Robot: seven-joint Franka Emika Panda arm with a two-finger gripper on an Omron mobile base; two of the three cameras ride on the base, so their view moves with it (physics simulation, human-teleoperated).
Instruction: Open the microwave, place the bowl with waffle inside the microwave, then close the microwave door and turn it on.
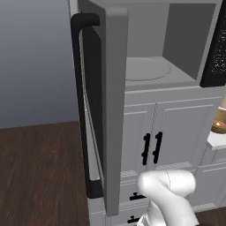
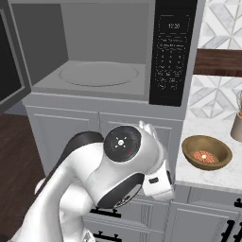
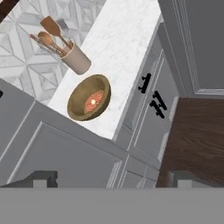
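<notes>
The microwave (image 2: pixel 108 28) stands open, its grey cavity and round turntable (image 2: pixel 99 73) bare. Its microwave door (image 1: pixel 112 101) is swung far out to the left, the long black bar handle (image 1: pixel 81 101) facing the floor side. On the white marble counter to the right of the microwave sits the tan wooden bowl (image 2: pixel 206 152) with the waffle (image 3: pixel 93 100) in it. In the hand view the bowl (image 3: pixel 89 97) lies well ahead of my gripper (image 3: pixel 111 181), whose two dark tips stand wide apart and open with nothing between them.
A beige holder with wooden utensils (image 3: pixel 74 59) stands on the counter (image 3: pixel 124 48) just beyond the bowl. The black control panel (image 2: pixel 172 52) is on the microwave's right side. Grey cabinet doors with black handles (image 1: pixel 151 148) fill the space below. Dark wood floor (image 1: pixel 39 172) lies left.
</notes>
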